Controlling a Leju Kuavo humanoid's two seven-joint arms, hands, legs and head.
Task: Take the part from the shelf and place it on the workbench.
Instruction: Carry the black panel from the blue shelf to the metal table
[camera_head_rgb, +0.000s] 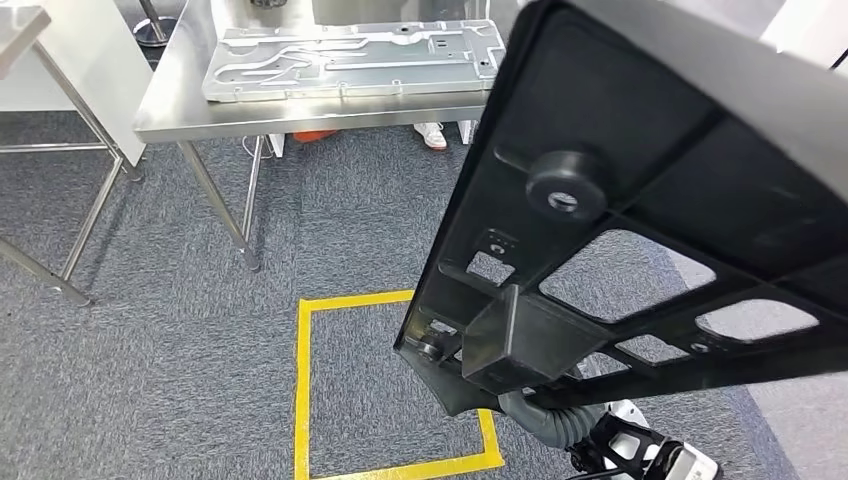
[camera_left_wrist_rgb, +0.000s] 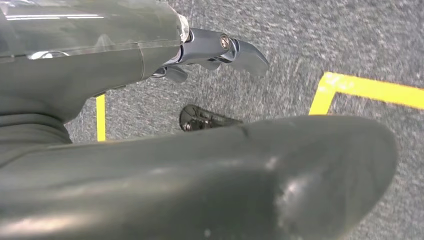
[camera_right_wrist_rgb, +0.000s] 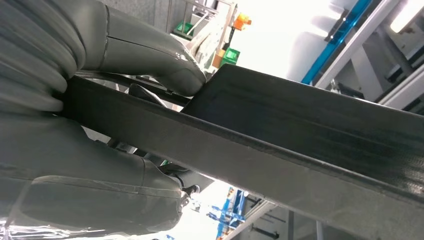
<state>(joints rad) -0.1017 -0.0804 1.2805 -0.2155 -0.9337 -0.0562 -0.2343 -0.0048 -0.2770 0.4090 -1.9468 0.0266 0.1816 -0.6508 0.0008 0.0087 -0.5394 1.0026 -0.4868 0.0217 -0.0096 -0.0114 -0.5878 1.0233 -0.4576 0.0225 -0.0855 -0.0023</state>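
Carrying the part (camera_head_rgb: 640, 230), a black ribbed frame with open cut-outs and a round boss, we hold it tilted up in the air, close to the head camera and well clear of the grey carpet. In the right wrist view our right hand (camera_right_wrist_rgb: 75, 125) is clamped on the part's edge, thumb on one face and fingers on the other. Our left hand (camera_left_wrist_rgb: 210, 50) looks down at the carpet and the yellow floor marking (camera_head_rgb: 303, 390); its fingers appear open with nothing between them, though the blurred view makes us cautious. The workbench (camera_head_rgb: 170, 110), a steel table, stands ahead and well apart from us, with a silver machined plate (camera_head_rgb: 350, 60) lying flat on it and a person's shoes (camera_head_rgb: 432, 134) beyond. To do this step well, we judge we should keep the grip firm, approach squarely, level the part before lowering it, and set it on bare steel beside the plate, not on top of it.
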